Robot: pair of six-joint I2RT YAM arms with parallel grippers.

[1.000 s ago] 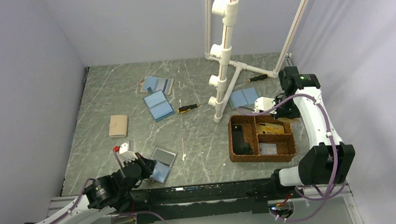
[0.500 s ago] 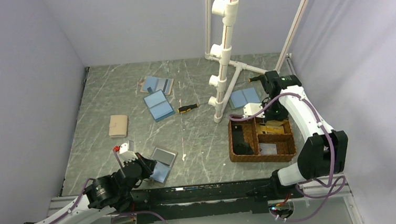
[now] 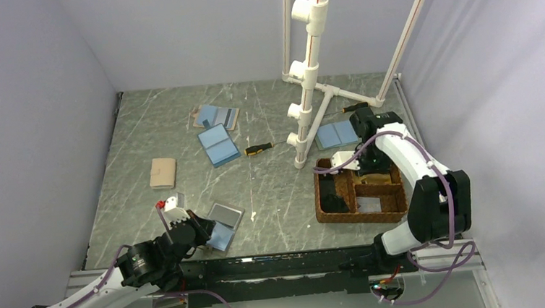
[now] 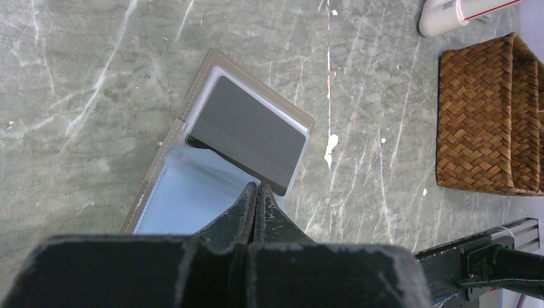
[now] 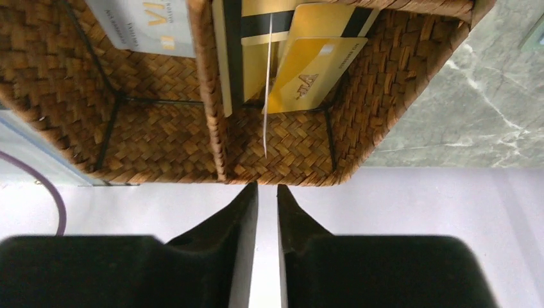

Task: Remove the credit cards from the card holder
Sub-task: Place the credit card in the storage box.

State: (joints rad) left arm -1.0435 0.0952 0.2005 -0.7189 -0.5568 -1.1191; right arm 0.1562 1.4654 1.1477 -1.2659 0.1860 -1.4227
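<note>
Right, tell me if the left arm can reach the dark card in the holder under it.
Probably yes: the left gripper, shut, hangs over the open card holder, tips at the near edge of the dark grey card, nothing between them. It would need to open first.

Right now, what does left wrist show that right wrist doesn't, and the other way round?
Only left wrist: the card holder lying open on the table, a grey card in one leaf's pocket, and the left gripper shut, tips over the light blue leaf.
Only right wrist: inside the wicker tray, gold cards in one compartment, a pale card in the next, and the right gripper slightly open with nothing between its fingers.
Both: the wicker tray and the marble table.
</note>
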